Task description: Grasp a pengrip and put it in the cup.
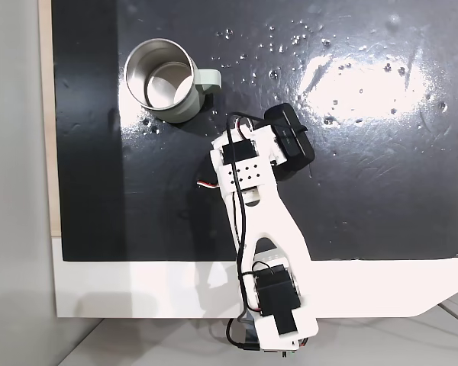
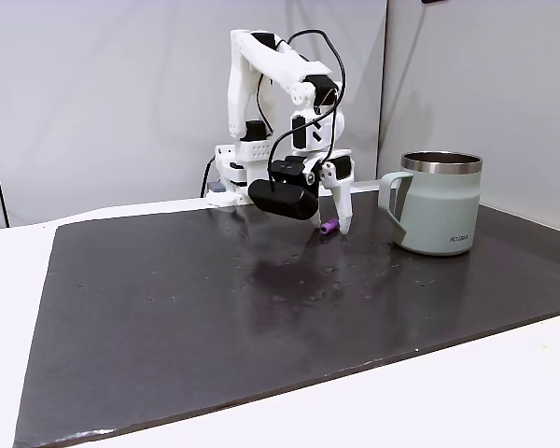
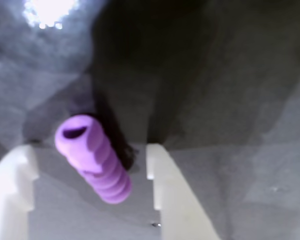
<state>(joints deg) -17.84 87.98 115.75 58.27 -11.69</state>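
The white fingers [image 3: 162, 195] are spread apart low over a black mat [image 2: 215, 308] laid on a white table [image 2: 504, 392], with grey walls [image 2: 103, 93] behind. The pengrip [image 3: 95, 159] is seen in the wrist view lying tilted on the mat between them, ungrasped. The cup [image 2: 439, 203] stands upright nearby, handle toward the arm.

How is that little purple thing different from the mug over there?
The pengrip is tiny, while the cup is far wider and taller. The pengrip is light purple and ribbed; the cup is smooth pale grey-green with a shiny steel inside and a side handle. The pengrip sits tilted between the fingers of the pincer; the cup stands upright, apart from the arm. Both are hollow and round.
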